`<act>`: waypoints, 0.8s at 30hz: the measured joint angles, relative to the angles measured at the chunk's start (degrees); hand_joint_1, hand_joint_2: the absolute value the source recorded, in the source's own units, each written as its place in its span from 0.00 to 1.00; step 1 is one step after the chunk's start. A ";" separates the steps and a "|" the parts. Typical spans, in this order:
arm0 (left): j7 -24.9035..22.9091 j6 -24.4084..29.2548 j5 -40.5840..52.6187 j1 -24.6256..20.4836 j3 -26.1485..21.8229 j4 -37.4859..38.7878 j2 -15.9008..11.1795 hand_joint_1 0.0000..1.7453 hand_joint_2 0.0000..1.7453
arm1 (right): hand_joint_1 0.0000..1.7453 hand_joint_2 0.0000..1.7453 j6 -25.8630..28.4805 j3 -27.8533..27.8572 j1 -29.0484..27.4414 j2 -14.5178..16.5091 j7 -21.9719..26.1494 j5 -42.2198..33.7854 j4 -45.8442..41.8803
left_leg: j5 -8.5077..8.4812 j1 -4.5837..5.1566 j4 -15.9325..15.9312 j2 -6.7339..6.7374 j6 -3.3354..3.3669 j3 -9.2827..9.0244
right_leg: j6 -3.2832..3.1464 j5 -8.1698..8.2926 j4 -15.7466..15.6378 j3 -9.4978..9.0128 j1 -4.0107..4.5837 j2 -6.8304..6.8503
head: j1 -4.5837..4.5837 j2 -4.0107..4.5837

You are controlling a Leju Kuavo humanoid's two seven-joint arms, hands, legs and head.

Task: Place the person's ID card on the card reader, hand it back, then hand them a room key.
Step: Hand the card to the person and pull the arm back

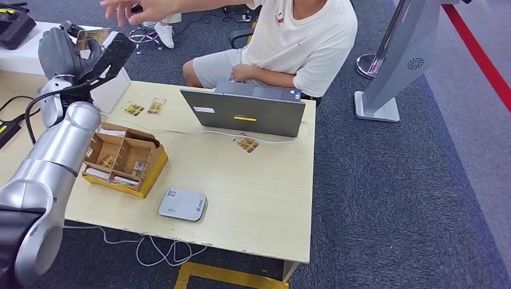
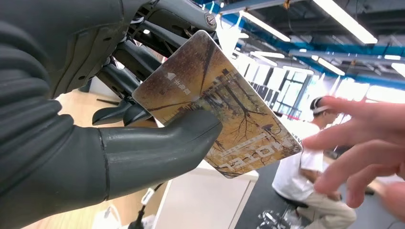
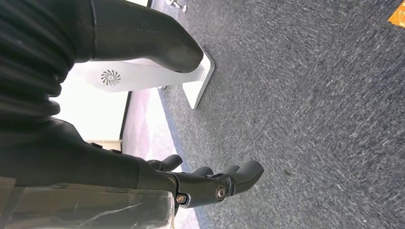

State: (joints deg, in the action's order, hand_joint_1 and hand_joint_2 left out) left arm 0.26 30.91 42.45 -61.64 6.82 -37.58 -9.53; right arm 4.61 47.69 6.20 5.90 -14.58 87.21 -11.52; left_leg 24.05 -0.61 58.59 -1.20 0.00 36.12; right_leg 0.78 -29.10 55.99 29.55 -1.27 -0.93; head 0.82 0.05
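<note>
My left hand (image 1: 84, 51) is raised at the far left of the table and pinches a brown tree-printed room key card (image 2: 217, 102) between thumb and fingers; the room key card (image 1: 90, 37) points toward the person. The person's hand (image 1: 135, 9) reaches in above it, and the person's hand (image 2: 363, 148) comes close to the card's free edge with fingers spread, apart from it. The grey card reader (image 1: 182, 204) lies at the table's near edge with nothing on it. A card (image 1: 246, 144) lies in front of the laptop. My right hand (image 3: 143, 119) hangs over the carpet, fingers apart, holding nothing.
A cardboard box (image 1: 125, 158) with compartments holding cards sits on the table's left. Two more cards (image 1: 144, 108) lie behind it. An open grey laptop (image 1: 244, 112) stands at the far edge before the seated person (image 1: 289, 42). A white kiosk stand (image 1: 391, 66) rises at right.
</note>
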 joint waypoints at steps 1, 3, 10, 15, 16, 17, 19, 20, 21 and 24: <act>0.14 -0.11 -0.01 -0.08 0.00 0.79 0.27 1.00 1.00 | 0.00 1.00 0.00 -0.09 0.01 0.00 0.00 0.00 0.00 | 0.00 0.00 0.00 0.00 0.00 0.00 | 0.00 0.00 0.00 0.00 0.00 0.00 | 0.00 0.00; 0.52 -0.29 -0.08 -0.16 0.00 2.03 0.96 1.00 1.00 | 0.00 1.00 0.00 -0.23 0.01 0.00 0.00 0.00 0.00 | 0.00 0.01 0.00 -0.01 0.00 0.01 | 0.00 0.00 0.00 0.00 -0.01 0.00 | -0.01 -0.01; 1.59 -0.79 -0.70 -0.28 0.00 4.35 3.10 1.00 1.00 | 0.00 1.00 0.00 -0.59 0.05 0.00 0.03 -0.01 0.00 | 0.00 0.02 0.01 0.01 0.00 0.01 | 0.00 0.01 0.00 0.00 -0.01 0.00 | 0.00 0.00; 1.77 -1.28 -1.11 -0.56 0.00 5.25 3.82 1.00 1.00 | 0.00 1.00 0.00 -0.74 0.12 0.00 0.07 -0.01 0.00 | 0.00 0.01 0.01 0.01 0.00 0.01 | 0.00 0.01 0.00 0.01 0.00 0.00 | 0.00 -0.01; 1.94 -1.41 -1.20 -0.63 0.00 5.39 3.88 1.00 1.00 | 0.00 1.00 0.00 -0.77 0.12 0.00 0.10 0.00 0.00 | 0.00 0.01 0.01 0.01 0.00 0.01 | 0.00 0.01 0.00 0.01 0.00 0.00 | 0.00 0.00; 2.25 -1.51 -1.25 -0.69 0.00 5.49 3.95 1.00 1.00 | 0.00 1.00 0.00 -0.78 0.13 0.00 0.13 0.00 0.00 | 0.00 0.01 0.01 0.01 0.00 0.01 | 0.00 0.01 0.00 0.01 0.00 0.00 | 0.01 0.00; 2.96 -1.63 -1.32 -0.79 0.00 5.60 4.12 1.00 1.00 | 0.00 1.00 0.00 -0.80 0.15 0.00 0.17 0.00 0.00 | 0.00 0.01 0.01 0.01 0.00 0.01 | 0.00 0.00 0.00 0.01 0.00 -0.01 | 0.00 0.00; 3.32 -1.65 -1.36 -0.84 0.00 5.61 4.24 1.00 1.00 | 0.00 1.00 0.00 -0.81 0.16 0.00 0.17 0.00 0.00 | 0.00 0.01 0.01 0.02 0.00 0.01 | 0.00 0.00 0.00 0.01 0.00 -0.01 | 0.00 -0.01; 3.56 -1.68 -1.41 -0.91 0.00 5.63 4.38 1.00 1.00 | 0.00 1.00 0.00 -0.83 0.16 0.00 0.17 0.00 0.00 | 0.01 0.01 0.01 0.02 0.00 0.02 | 0.00 0.00 0.00 0.02 0.00 -0.02 | 0.00 -0.01; 3.93 -1.85 -1.73 -1.15 0.00 5.65 4.79 1.00 1.00 | 0.00 1.00 0.00 -0.85 0.18 0.00 0.17 0.00 0.00 | 0.01 0.02 0.02 0.03 0.01 0.02 | 0.00 0.00 0.00 0.02 -0.01 -0.04 | -0.01 -0.01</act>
State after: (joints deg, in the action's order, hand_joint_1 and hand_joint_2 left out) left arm 4.19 29.06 40.72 -62.79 6.82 -31.93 -4.73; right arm 4.61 46.84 6.38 5.90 -14.40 87.21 -11.52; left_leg 24.06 -0.59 58.60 -1.17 0.01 36.13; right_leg 0.78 -29.09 55.99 29.57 -1.28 -0.97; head 0.81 0.04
